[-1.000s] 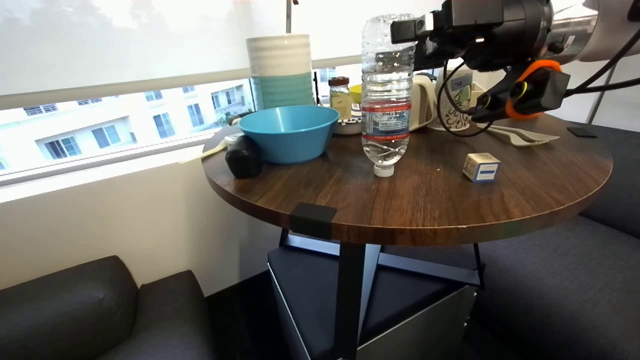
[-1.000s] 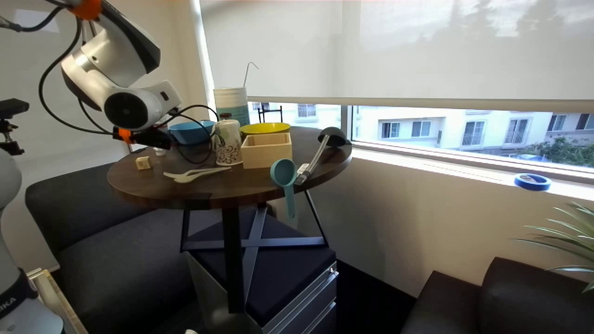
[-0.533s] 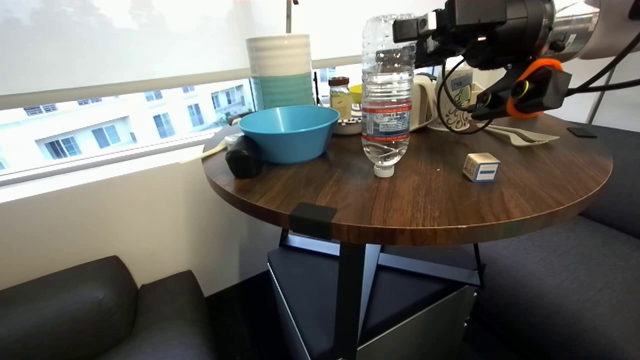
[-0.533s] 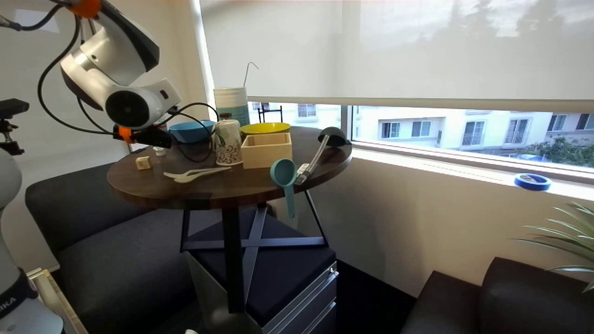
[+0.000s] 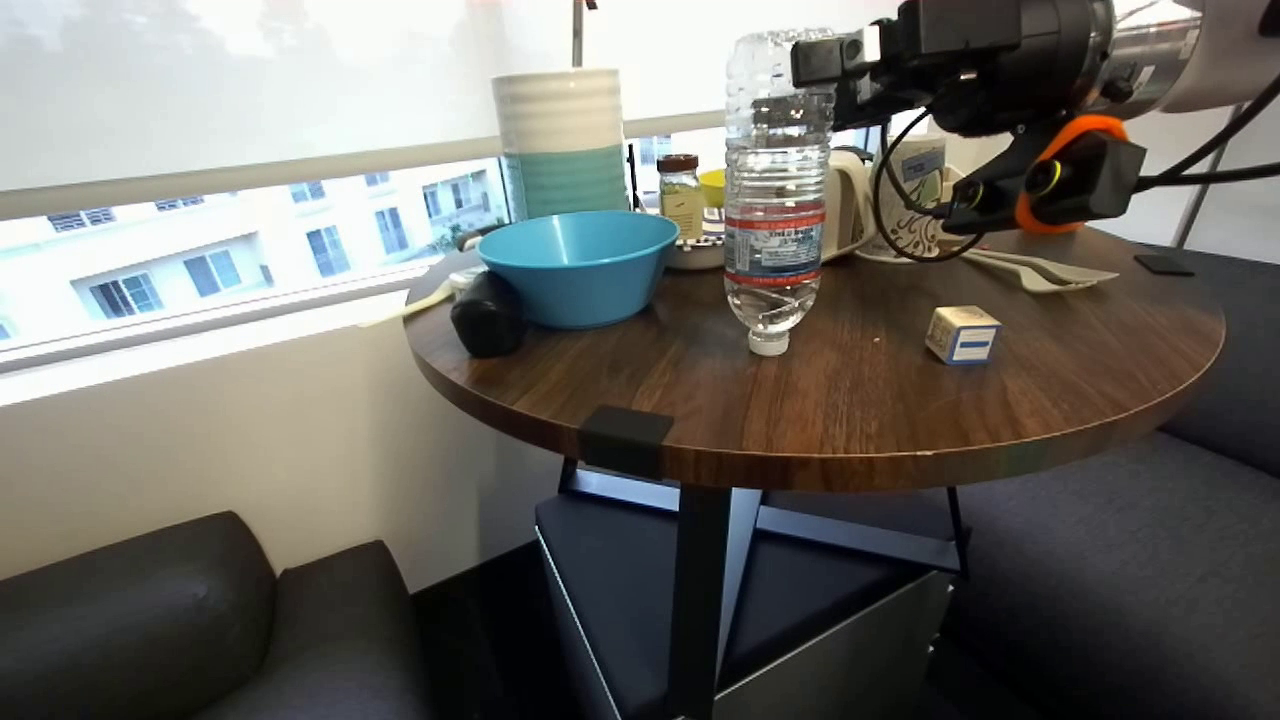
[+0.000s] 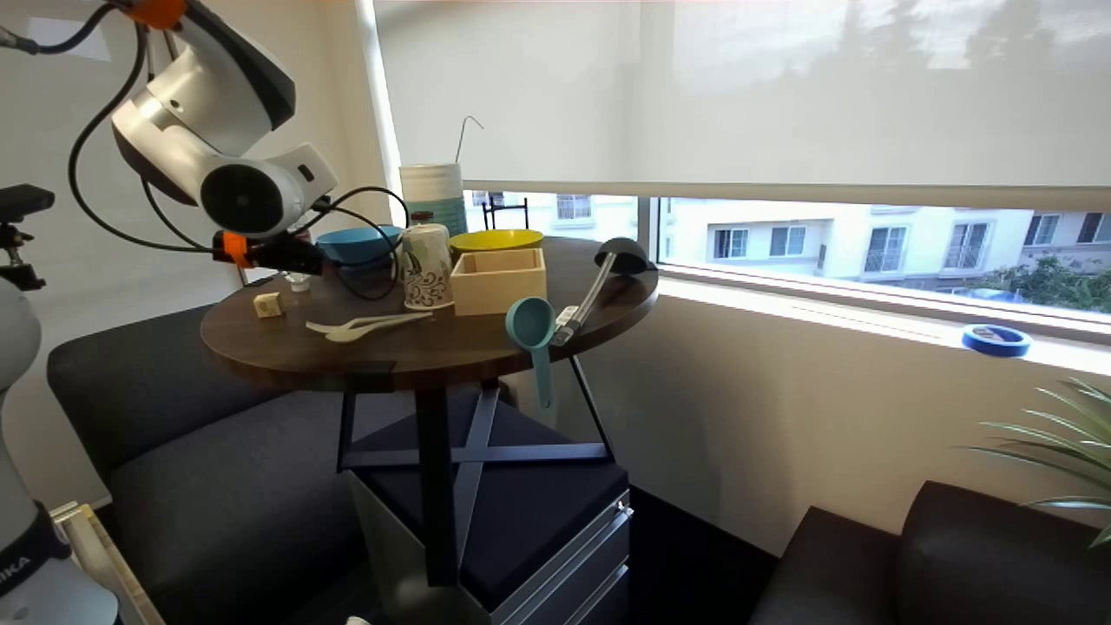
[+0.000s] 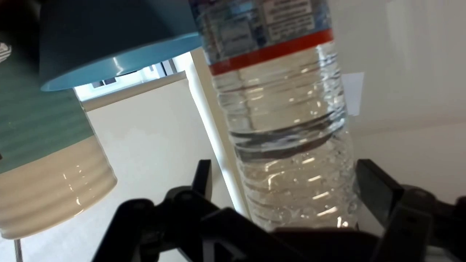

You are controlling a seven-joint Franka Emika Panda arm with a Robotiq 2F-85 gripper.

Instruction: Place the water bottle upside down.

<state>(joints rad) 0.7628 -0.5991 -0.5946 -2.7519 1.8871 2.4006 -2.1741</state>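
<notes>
Water bottle [image 5: 773,240] is standing upside down on the worktop [image 5: 1000,420], white cap [image 5: 768,343] down, roughly vertical, between the blue bowl [image 5: 578,285] and the small cube [image 5: 962,335], toward the edge with the black strip [image 5: 625,440]. Gripper [image 7: 287,178] is hovering spread around the bottle's raised base end, its fingers [image 7: 202,178] leaving a clear gap on one side in the wrist view; can't tell if the opposite side is touching. In an exterior view a teal scoop [image 6: 531,323] is hanging over the worktop's edge near a wooden box [image 6: 499,291].
</notes>
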